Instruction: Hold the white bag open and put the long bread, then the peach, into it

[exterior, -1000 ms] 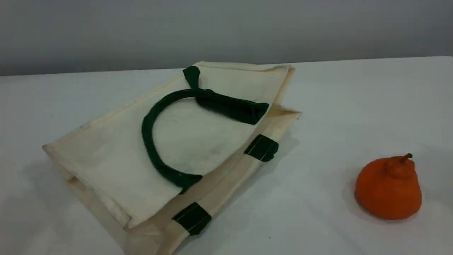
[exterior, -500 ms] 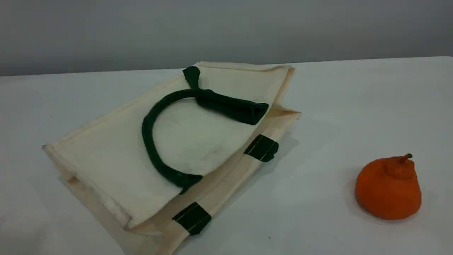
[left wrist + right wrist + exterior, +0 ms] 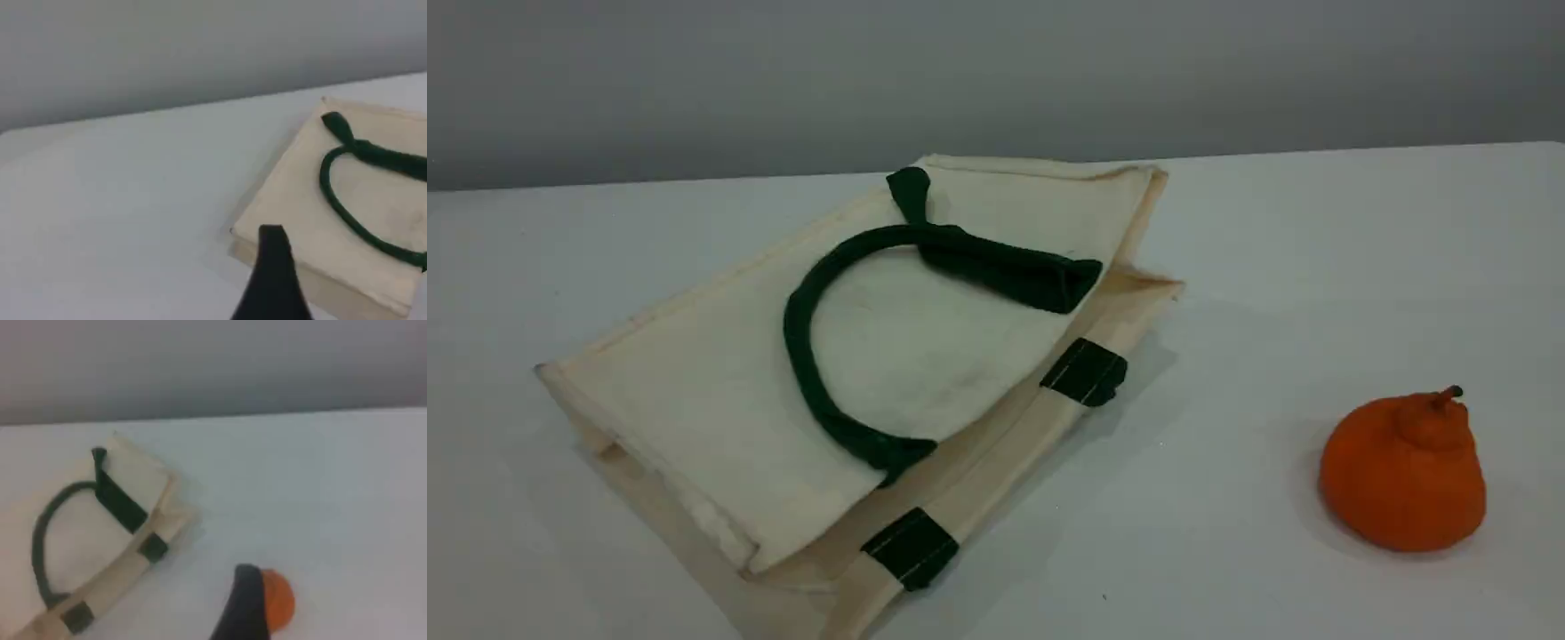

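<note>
The table (image 3: pixel 1316 249) is carrying the white bag (image 3: pixel 694 391), which is lying flat and closed just beyond the left claw (image 3: pixel 272 267), up to the right claw's (image 3: pixel 248 600) left. Both claws are hanging wide open, holding nothing. A pinch there is risking both layers, keeping the mouth shut. The peach, sitting right beside the right claw, is waiting its turn. Long bread is showing nowhere.

White bag (image 3: pixel 720 400) flat on table, closed, green handle (image 3: pixel 805 329) folded on top.
</note>
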Robot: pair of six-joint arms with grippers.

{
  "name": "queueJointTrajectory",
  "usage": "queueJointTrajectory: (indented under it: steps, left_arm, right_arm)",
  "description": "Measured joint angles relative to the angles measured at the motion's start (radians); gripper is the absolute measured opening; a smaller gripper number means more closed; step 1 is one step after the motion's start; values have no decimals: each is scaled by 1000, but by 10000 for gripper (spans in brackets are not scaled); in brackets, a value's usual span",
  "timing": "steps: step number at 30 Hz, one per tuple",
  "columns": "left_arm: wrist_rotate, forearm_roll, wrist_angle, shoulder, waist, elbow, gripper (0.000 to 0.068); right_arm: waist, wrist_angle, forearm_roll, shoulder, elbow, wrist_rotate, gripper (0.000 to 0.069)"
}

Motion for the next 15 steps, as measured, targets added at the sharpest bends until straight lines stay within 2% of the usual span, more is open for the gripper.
queueJointTrajectory:
  steps: [9, 15]
  left_arm:
    - [1, -10, -1, -194, 0, 204, 503]
    - [7, -8, -4, -230, 0, 379, 503]
  right_arm:
    - [0, -5, 2, -263, 287, -108, 561]
    - [1, -82, 0, -338, 385, -189, 507]
